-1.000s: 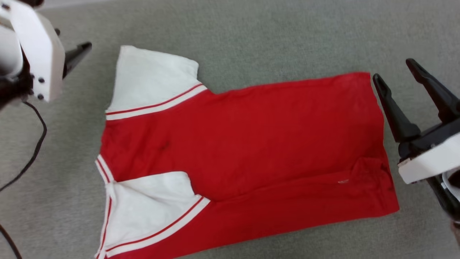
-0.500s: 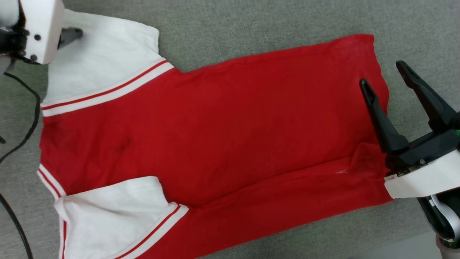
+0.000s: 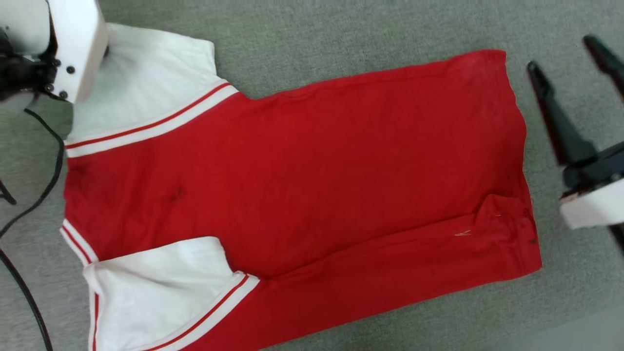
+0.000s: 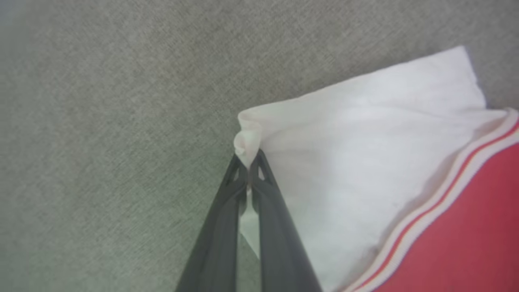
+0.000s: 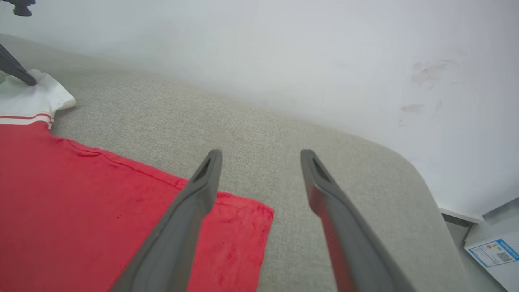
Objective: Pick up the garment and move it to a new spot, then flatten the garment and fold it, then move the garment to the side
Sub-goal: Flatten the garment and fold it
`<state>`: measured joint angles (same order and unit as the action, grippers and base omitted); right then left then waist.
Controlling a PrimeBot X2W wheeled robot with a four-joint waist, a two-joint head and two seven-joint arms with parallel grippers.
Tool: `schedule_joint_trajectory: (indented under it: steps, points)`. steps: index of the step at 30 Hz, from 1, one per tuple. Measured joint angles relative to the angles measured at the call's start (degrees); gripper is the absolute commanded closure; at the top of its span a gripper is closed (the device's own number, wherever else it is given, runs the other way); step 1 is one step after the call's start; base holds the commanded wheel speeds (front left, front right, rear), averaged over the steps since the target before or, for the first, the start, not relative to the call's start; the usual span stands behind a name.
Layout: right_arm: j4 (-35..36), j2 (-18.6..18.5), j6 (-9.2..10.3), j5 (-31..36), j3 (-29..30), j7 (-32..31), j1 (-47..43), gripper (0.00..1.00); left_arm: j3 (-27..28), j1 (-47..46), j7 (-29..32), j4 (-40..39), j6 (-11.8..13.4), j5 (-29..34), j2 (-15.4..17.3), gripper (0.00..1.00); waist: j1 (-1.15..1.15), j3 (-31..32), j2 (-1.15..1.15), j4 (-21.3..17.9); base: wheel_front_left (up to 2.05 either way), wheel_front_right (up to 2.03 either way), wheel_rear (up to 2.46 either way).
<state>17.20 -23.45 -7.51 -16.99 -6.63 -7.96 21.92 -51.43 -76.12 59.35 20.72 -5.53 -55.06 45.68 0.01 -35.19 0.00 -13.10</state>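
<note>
The garment [image 3: 302,180] lies spread on a grey fabric surface [image 3: 341,34], red body toward the right, white sleeves with stripe trim at the left. The numerals are hidden. In the left wrist view my left gripper [image 4: 248,161] is shut on the outer corner of the far white sleeve [image 4: 365,134], with fabric bunched between its tips. From the head view that arm's white wrist housing [image 3: 73,44] covers this corner. My right gripper [image 3: 563,54] stands open just past the red hem [image 3: 516,146], holding nothing. Its view shows the gripper [image 5: 261,154] beside the garment's hem corner [image 5: 243,227].
A black cable [image 3: 46,161] trails over the surface at the left. A white wall [image 5: 284,48] runs behind the surface, whose rounded edge [image 5: 421,174] drops off at the right. A labelled box [image 5: 492,251] lies on the floor beyond it.
My left gripper has closed on the far sleeve's corner. The right gripper has drawn off the hem to the right, still open. The head camera shifted early on.
</note>
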Motion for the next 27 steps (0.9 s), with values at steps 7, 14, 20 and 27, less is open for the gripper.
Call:
schedule_joint_trajectory:
  steps: [7,14,20,27]
  points:
    - [-4.03,-9.98,0.00,-7.44,-2.94,-15.55,8.77,0.00,-0.83,1.26,-2.82,-2.87,-1.02,-0.45,-0.96,1.00,0.00,3.65,0.00,2.27,0.00,0.00,0.00]
    - [-12.15,-20.51,0.00,-21.59,-13.33,-40.36,20.07,0.00,-1.59,1.27,-4.24,-6.02,-1.38,-0.66,-1.89,1.00,-0.01,5.38,0.00,5.42,0.00,0.00,0.00]
    - [-21.39,-21.08,0.00,-28.61,-17.29,-54.83,28.35,0.00,-1.74,0.75,-5.31,-7.68,-1.52,-0.90,-3.07,1.00,0.00,4.38,0.00,7.76,0.00,0.00,0.00]
    - [-32.68,-13.84,0.02,-26.17,-19.95,-56.43,32.90,0.00,-1.82,-0.69,-6.37,-8.92,-1.58,-0.81,-3.71,1.00,0.00,1.10,0.00,10.41,0.00,0.00,0.00]
